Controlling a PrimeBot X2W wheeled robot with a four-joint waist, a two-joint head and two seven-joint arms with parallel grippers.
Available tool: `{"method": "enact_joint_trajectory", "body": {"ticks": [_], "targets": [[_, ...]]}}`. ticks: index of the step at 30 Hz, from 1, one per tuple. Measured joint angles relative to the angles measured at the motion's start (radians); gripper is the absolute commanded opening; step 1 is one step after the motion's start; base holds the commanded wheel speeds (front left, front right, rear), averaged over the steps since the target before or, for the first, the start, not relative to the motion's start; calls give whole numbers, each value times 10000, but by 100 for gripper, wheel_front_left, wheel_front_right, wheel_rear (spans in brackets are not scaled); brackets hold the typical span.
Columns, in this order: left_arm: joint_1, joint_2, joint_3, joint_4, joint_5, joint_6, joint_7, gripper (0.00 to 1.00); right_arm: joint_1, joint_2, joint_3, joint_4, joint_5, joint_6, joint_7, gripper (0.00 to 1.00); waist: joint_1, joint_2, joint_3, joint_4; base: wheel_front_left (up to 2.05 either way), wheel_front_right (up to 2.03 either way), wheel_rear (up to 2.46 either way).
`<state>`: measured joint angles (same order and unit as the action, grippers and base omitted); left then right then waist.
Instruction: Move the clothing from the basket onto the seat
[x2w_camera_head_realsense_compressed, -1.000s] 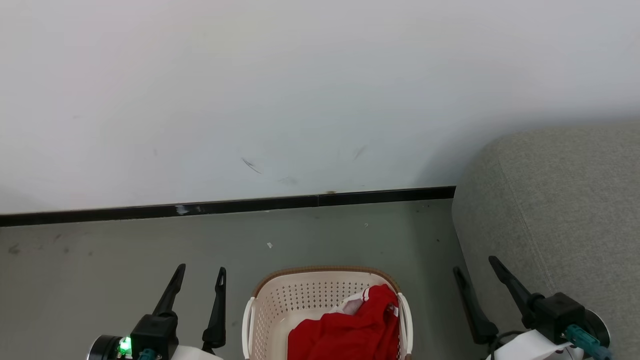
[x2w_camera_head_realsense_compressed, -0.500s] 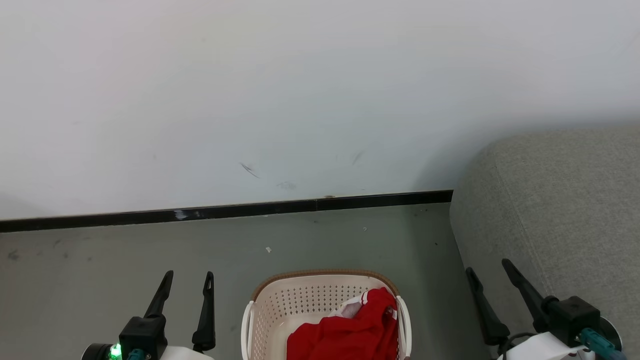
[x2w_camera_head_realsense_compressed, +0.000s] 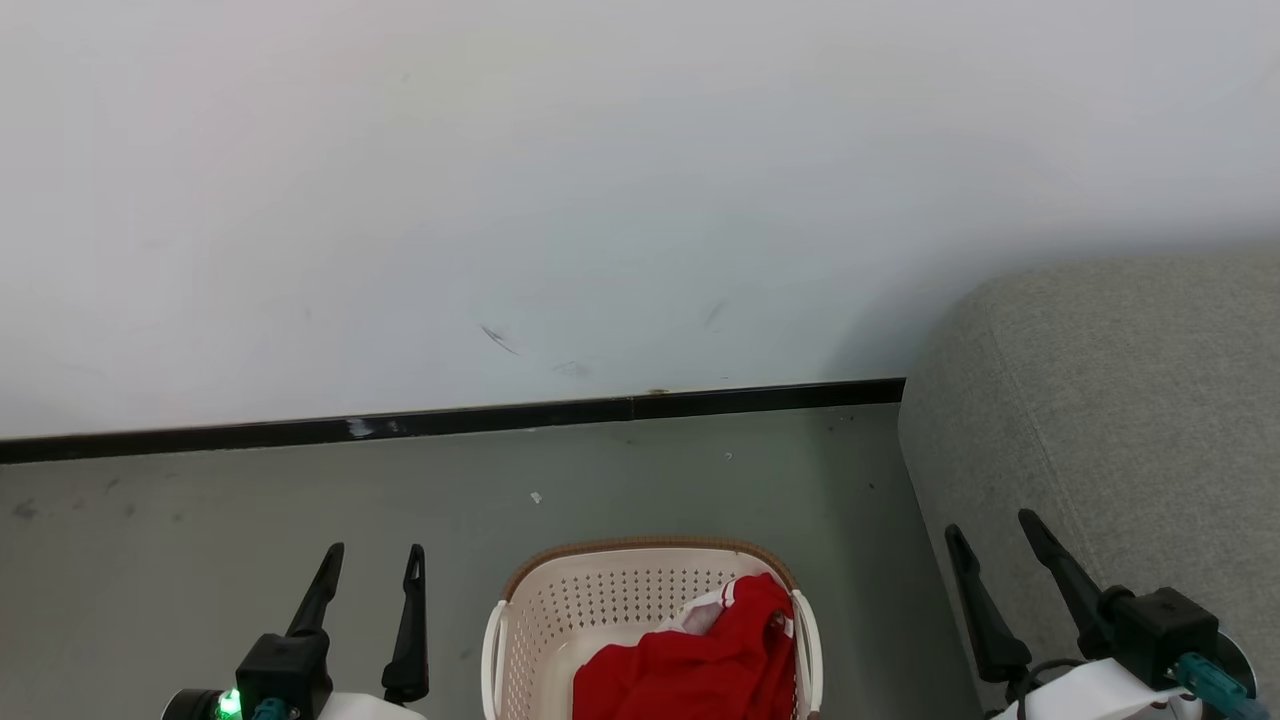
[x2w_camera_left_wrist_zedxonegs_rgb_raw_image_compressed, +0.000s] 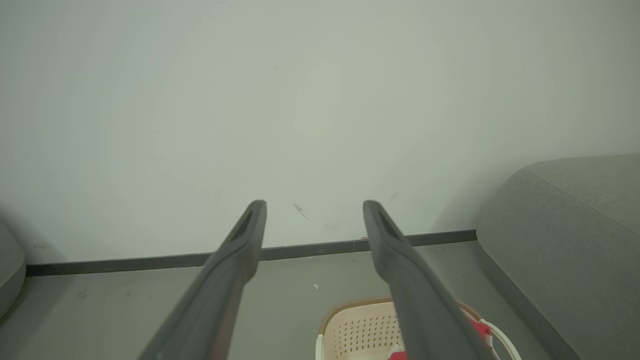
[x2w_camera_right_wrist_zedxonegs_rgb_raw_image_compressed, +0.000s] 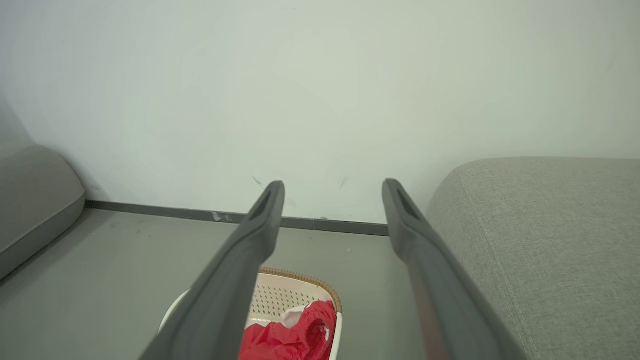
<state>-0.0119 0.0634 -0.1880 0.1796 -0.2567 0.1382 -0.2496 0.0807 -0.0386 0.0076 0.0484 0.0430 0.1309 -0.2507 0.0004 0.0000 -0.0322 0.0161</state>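
Head view: basket (x2w_camera_head_realsense_compressed: 650, 546) sits on the floor (x2w_camera_head_realsense_compressed: 250, 500) at bottom centre. Clothing (x2w_camera_head_realsense_compressed: 690, 670) is inside it, a red heap bunched against the basket wall nearest the seat (x2w_camera_head_realsense_compressed: 1120, 400), white trim poking up at the back of the heap. Seat is near the basket on its right, with a strip of bare floor between. Black baseboard (x2w_camera_head_realsense_compressed: 450, 420) runs behind the basket, under a white wall (x2w_camera_head_realsense_compressed: 600, 200)

Left gripper (x2w_camera_head_realsense_compressed: 375, 548) hangs left of the basket, right gripper (x2w_camera_head_realsense_compressed: 990, 522) right of it, in front of the seat's flank. Both claws are spread wide, nothing between the fingers, neither touching basket or clothing

Left wrist view: own fingers (x2w_camera_left_wrist_zedxonegs_rgb_raw_image_compressed: 240, 250) apart, and the right-hand one covers most of the basket, so only a red sliver of clothing shows. Right wrist view looks better into the basket: red heap, white patch towards the far wall, brown rim clear. It also picks up a second grey cushion (x2w_camera_right_wrist_zedxonegs_rgb_raw_image_compressed: 35, 200) on the side of the basket away from the seat, well apart from it

Versus a second ago: both grippers are further out from the basket, the left lower in the head view, the right closer to the seat. Spread unchanged. Clothing lies the same in the basket; the whole head picture has slid slightly, so that is the camera
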Motion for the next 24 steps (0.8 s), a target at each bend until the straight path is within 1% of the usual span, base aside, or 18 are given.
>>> {"method": "enact_joint_trajectory", "body": {"ticks": [16, 21, 24], "targets": [[-3, -8, 105, 71, 2, -2, 0, 100, 1, 0, -35, -52, 98, 0, 0, 100, -1, 0, 132, -11, 0, 0, 0], [-3, 4, 77, 222, 21, -19, 0, 100, 9, 4, -207, -90, 96, 0, 0, 100, -1, 0, 214, -29, 0, 0, 0], [-13, 46, 19, 326, 46, -104, 0, 100, 68, 4, -299, -104, 96, 0, 0, 100, -1, 0, 279, -43, 0, 0, 0]]}}
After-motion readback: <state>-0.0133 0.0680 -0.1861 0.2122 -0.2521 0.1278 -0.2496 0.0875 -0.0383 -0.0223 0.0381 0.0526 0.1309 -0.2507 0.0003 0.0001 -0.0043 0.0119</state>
